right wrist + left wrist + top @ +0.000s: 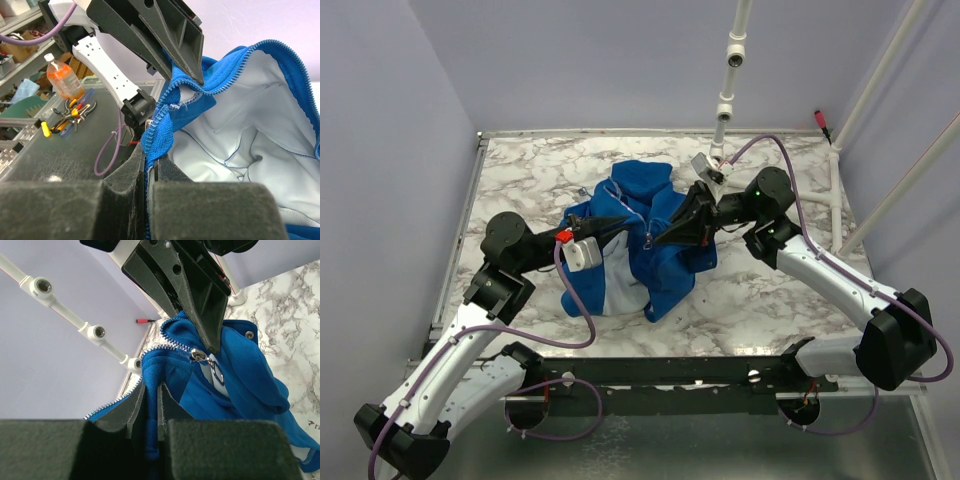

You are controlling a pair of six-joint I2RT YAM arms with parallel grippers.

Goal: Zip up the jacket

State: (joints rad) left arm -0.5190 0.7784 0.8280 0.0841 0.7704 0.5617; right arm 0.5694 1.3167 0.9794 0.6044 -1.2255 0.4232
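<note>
From above, the jacket lies bunched in the middle of the bench, its front lifted between the arms. The left pincer and right pincer meet over it, both pressed together on blue cloth.

In the left wrist view, the left pincer pinches the blue front edge, and the right pincer's tip sits at the metal slider.

In the right wrist view, the right pincer nips the toothed edge beside the pale lining.

To zip well, I judge the edge should be held taut and straight while the slider is drawn evenly along the teeth, without twisting.
</note>
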